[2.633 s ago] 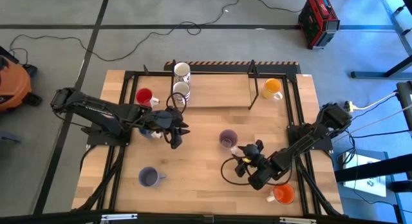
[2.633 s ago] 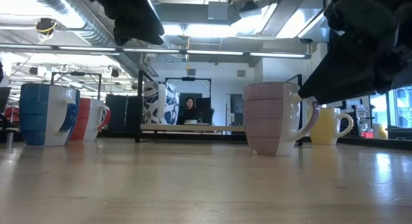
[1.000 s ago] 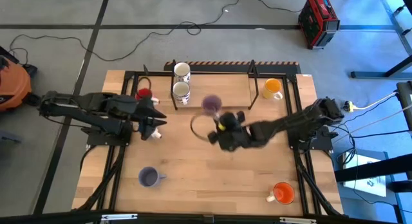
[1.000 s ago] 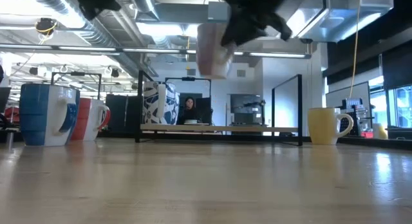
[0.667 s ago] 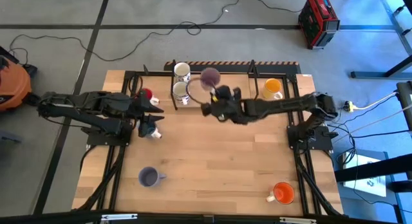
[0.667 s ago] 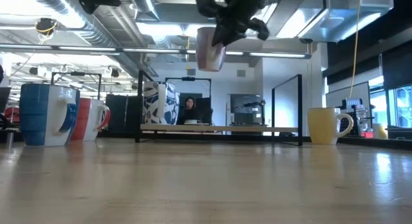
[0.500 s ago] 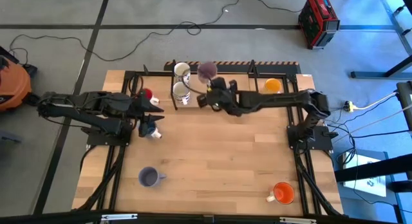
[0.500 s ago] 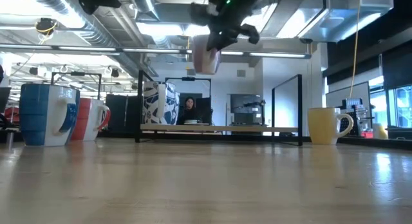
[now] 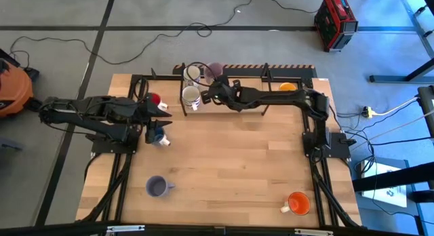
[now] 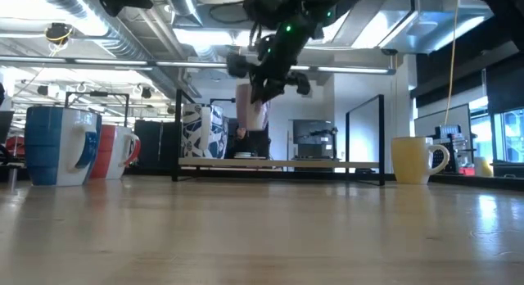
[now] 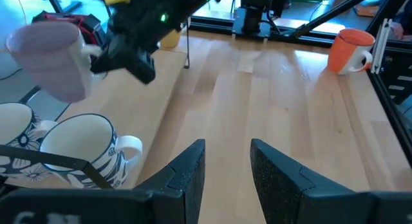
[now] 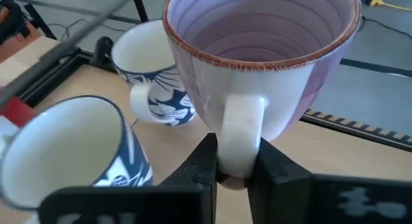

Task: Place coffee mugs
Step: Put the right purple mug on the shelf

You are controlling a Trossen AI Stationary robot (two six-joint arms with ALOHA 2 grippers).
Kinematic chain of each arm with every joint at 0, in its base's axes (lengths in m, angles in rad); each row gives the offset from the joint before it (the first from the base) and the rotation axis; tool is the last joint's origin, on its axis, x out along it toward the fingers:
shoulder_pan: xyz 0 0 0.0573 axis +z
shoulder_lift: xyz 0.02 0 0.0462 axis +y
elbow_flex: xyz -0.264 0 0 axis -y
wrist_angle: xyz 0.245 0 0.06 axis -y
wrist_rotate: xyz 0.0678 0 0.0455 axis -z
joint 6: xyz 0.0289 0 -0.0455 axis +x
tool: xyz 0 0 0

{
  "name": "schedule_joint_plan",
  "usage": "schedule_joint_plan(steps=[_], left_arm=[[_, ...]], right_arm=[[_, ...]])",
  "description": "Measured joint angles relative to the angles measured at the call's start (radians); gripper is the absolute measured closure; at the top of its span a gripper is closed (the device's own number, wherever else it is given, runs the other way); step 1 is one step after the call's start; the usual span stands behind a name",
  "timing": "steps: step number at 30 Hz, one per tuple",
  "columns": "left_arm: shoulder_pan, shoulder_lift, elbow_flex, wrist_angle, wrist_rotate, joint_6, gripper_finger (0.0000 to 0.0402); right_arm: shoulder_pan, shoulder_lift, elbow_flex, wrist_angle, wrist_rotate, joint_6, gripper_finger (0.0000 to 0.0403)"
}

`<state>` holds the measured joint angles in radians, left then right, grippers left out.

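right gripper [image 12: 233,161] is clamped narrow on the handle of a lavender mug [image 12: 261,63], fingers pinching the handle from both sides. from above, the right arm reaches far across the back of the table [image 9: 224,161], and the lavender mug [image 9: 214,70] is held in the air near the back edge, just beside the two white mugs with dark floral pattern [image 9: 191,74] [image 9: 190,96]. low view: held mug [image 10: 252,105] hangs well above the tabletop, tilted.

left gripper [image 11: 227,161] sits over the left side of the table with its fingers parted a moderate way, nothing between them. in the high view it hovers [image 9: 160,126] close to the blue mug [image 9: 155,136] and the red mug [image 9: 152,100]; the blue one is partly hidden under the arm.

other mugs, all standing on the table:
- yellow-orange mug [image 9: 287,89] at back right, beside the black frame.
- orange mug [image 9: 298,203] at front right corner.
- second lavender mug [image 9: 156,187] at front left.
- low view shows blue mug [image 10: 56,145] and red mug [image 10: 115,151] side by side at left, yellow-orange mug [image 10: 417,160] at right.
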<state>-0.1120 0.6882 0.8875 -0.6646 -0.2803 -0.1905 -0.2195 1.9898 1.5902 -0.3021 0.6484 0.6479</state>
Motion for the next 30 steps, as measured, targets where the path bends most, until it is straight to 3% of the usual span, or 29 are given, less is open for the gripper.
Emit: schedule_joint_plan(steps=[17,30], left_arm=[[0.000,0.001,0.000,0.005,0.000,-0.007,0.0283],[0.000,0.001,0.000,0.009,0.000,-0.004,0.0283]], right_arm=[[-0.045,0.123,0.000,0.080,-0.089,0.026,0.0371],[-0.071,0.134,0.000,0.111,-0.102,0.024,0.0371]])
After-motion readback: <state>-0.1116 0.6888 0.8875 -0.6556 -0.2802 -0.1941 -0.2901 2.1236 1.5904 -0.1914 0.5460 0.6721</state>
